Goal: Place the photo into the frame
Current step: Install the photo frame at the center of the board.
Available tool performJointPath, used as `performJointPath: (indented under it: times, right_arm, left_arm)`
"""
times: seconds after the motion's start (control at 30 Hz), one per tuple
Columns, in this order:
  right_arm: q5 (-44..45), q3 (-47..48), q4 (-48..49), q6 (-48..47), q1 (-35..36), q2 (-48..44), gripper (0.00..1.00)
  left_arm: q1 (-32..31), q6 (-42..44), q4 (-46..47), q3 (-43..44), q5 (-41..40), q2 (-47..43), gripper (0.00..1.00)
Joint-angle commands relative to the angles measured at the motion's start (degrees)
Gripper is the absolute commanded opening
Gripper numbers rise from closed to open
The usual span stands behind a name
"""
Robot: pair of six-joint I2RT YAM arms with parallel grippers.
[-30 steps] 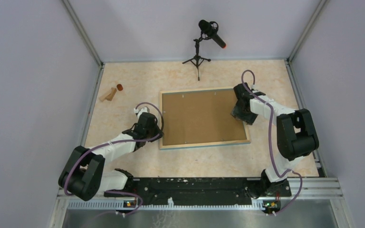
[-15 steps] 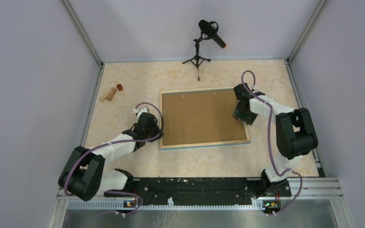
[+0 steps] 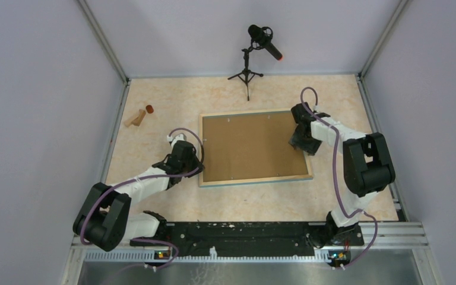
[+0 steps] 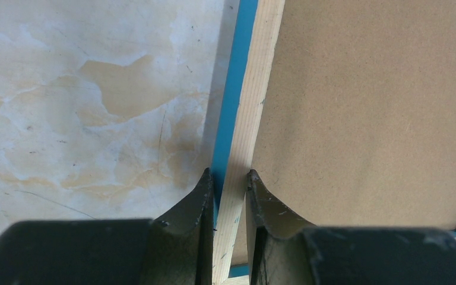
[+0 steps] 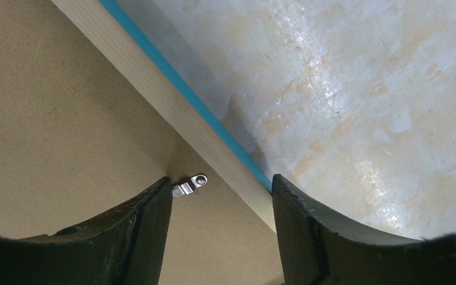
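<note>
The frame [image 3: 255, 180] is lying flat in the middle of the table [image 3: 172, 95], back side up, so the brown backing board [image 3: 246, 145] is showing inside its light wooden rail. The left claw [image 4: 228, 178] is clenching the left rail of the frame. One finger [image 4: 190, 208] is pressing on the blue outer edge and the other finger [image 4: 267, 214] is sitting on the inner side, against the board.

The right claw [image 5: 222, 184] is standing released over the far half of the right rail, with the jaws partly open. One finger [image 5: 136, 231] is staying above the backing board, just beside a small metal clip [image 5: 190, 185], and the other [image 5: 314, 231] is hanging over the bare table outside the frame. Whether these fingers are touching anything below, I cannot tell.

A microphone [image 3: 264, 40] on a tripod [image 3: 246, 74] is standing at the far edge. Small wooden pieces [image 3: 138, 117] are lying near the far left corner, well apart from the frame.
</note>
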Motion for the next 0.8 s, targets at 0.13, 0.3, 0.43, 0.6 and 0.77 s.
performJointPath:
  times: [0.13, 0.3, 0.43, 0.6, 0.77]
  right_arm:
    - [-7.5, -3.5, 1.4, -2.3, 0.9, 3.7, 0.44]
    - [-7.4, -4.2, 1.2, -5.5, 1.3, 3.7, 0.36]
    - [-6.3, -4.5, 0.5, -8.0, 1.2, 3.4, 0.35]
    - [-5.2, -4.5, 1.3, -11.8, 1.2, 2.3, 0.36]
    - [-7.0, -3.2, 2.8, -13.3, 1.3, 0.9, 0.52]
  left_arm:
    - [0.4, -1.7, 0.0, -2.4, 1.3, 1.8, 0.05]
    - [0.4, -1.6, 0.0, -2.3, 1.4, 2.0, 0.05]
    - [0.5, -1.6, 0.0, -2.3, 1.4, 2.0, 0.05]
    - [0.5, -1.6, 0.0, -2.3, 1.5, 2.1, 0.05]
    - [0.5, -1.5, 0.0, -2.2, 1.6, 2.1, 0.05]
